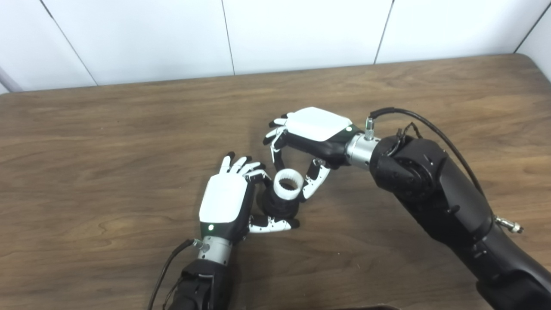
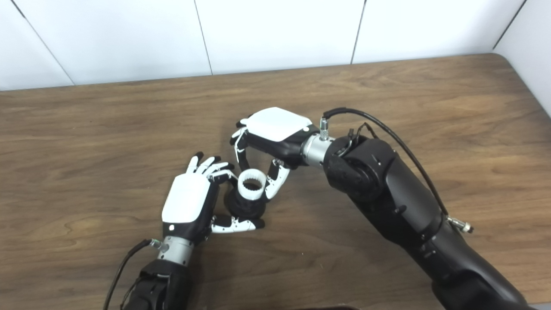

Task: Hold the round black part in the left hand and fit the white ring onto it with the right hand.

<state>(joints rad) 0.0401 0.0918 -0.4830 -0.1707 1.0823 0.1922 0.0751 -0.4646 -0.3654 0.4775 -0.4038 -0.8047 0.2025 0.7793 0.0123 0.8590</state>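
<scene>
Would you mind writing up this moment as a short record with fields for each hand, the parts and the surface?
left hand: holds the black part, thumb and fingers around it
right hand: reaches in from the right, fingers and thumb either side of the white ring
ring position: sits on top of the black part, toothed inside facing up; whether fully seated cannot be told
surface: wooden table
background: white panelled wall
</scene>
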